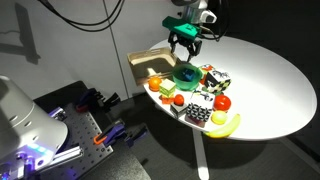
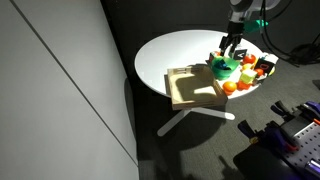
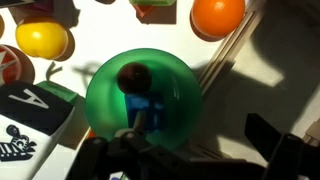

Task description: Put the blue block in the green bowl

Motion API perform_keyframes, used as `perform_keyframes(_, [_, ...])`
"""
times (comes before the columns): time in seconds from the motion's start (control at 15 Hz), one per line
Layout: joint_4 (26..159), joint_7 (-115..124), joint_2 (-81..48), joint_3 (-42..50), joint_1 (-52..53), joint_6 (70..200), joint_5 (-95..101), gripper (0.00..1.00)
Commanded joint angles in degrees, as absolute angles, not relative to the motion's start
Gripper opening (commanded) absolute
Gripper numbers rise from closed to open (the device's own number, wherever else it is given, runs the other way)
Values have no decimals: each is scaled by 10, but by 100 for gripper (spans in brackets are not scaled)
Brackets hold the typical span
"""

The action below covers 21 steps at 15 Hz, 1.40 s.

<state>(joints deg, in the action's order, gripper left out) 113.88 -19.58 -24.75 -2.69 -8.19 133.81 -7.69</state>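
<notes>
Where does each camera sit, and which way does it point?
An exterior view: high beside a bench, looking across the white table at the green bowl; fingers show.
An exterior view: high by a wall, looking down on the table; fingers show.
Wrist view: straight down onto the blue block in the bowl; fingers at bottom.
All share the green bowl.

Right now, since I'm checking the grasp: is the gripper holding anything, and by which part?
Nothing seems held. The gripper hangs open above the green bowl, and in the wrist view the blue block lies inside the bowl.
</notes>
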Motion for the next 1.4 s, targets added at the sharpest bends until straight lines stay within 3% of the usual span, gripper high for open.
perform_keyframes(0.0, [1200, -189, -201, -31, -79, 1382, -94, 100])
perform_keyframes(0.6, [1314, -63, -129, -9, -22, 1498, -45, 100])
perform_keyframes(1.33, [1324, 50, -53, -1, 16, 1354, 37, 100])
